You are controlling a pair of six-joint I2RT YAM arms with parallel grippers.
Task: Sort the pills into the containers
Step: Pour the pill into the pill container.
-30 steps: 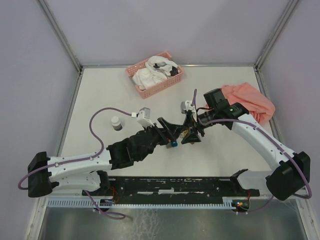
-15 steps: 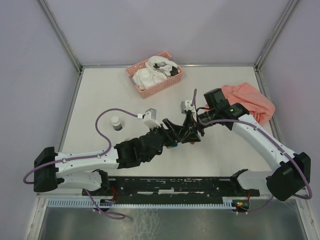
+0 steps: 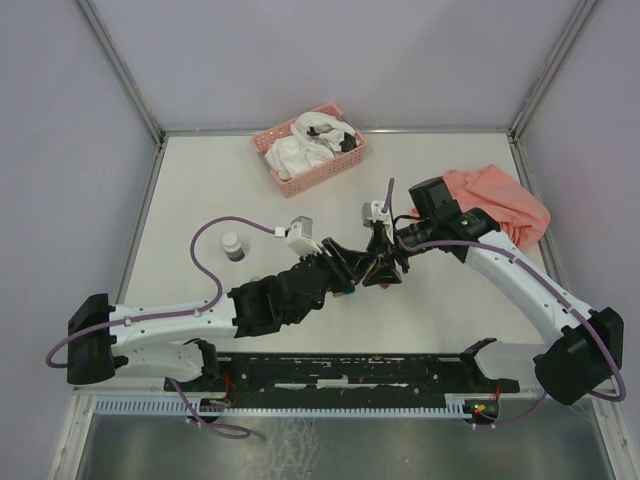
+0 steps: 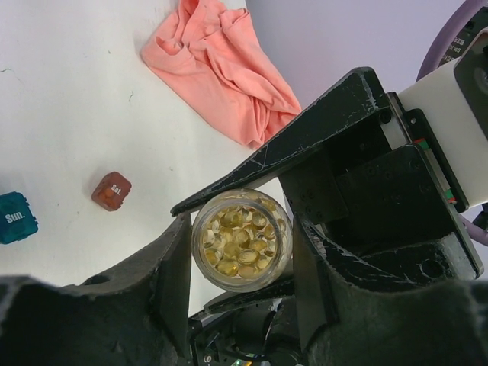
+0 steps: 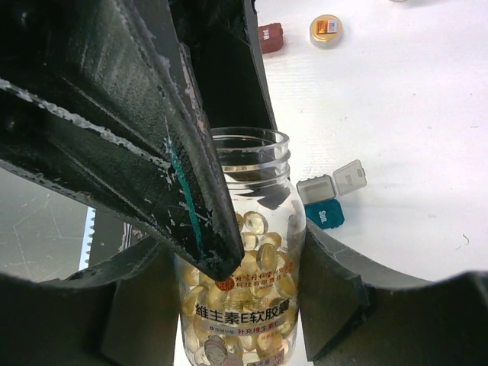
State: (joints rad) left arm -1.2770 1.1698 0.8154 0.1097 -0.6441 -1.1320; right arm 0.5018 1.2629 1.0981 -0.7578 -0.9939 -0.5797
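Pills [image 4: 240, 250] fill the uncapped clear jar [image 5: 255, 221], held tilted above the table [image 3: 200, 190] centre. The right gripper [image 5: 240, 305] is clamped on the jar body; the left gripper [image 4: 242, 232] fingers bear against both sides of the jar near its mouth.

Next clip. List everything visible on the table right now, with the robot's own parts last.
pill jar: one, clear, uncapped, above table centre, between both grippers
pills: many, amber, inside the pill jar
small white-capped jar: one, left part of table
dark red boxes: two, apart on the table
teal box: one, next to the grey box
grey box: one, lid open
basket: one, pink, far side
white cloth: bundled in the basket
salmon cloth: one, crumpled, right edge
table: one, white
right gripper: black, shut on the pill jar
left gripper: black, fingers flank the jar's mouth, contact unclear
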